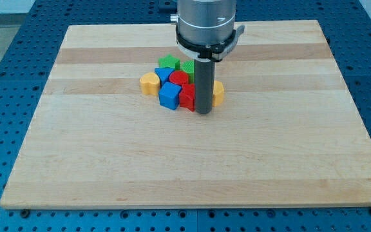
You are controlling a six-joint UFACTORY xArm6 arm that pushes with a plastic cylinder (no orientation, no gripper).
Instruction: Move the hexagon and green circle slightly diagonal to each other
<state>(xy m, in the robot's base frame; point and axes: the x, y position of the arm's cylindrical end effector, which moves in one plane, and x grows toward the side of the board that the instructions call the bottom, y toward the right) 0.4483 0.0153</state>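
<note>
Yellow hexagon (218, 92) peeks out right of my tip (203, 113), near the worktop's (108, 161) top edge; no pincer shows.

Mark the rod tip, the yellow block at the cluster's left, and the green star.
my tip (203, 113), camera view, rod's lower end
yellow block (149, 83), camera view, top face
green star (168, 62), camera view, top face

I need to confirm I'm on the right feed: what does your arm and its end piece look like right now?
A silver-grey metal cylinder with a black ring and a pale bracket at its base enters from the view's top. From it hangs a straight dark grey rod; my tip is blunt and plain. No fingers, cables or markings show.
</note>
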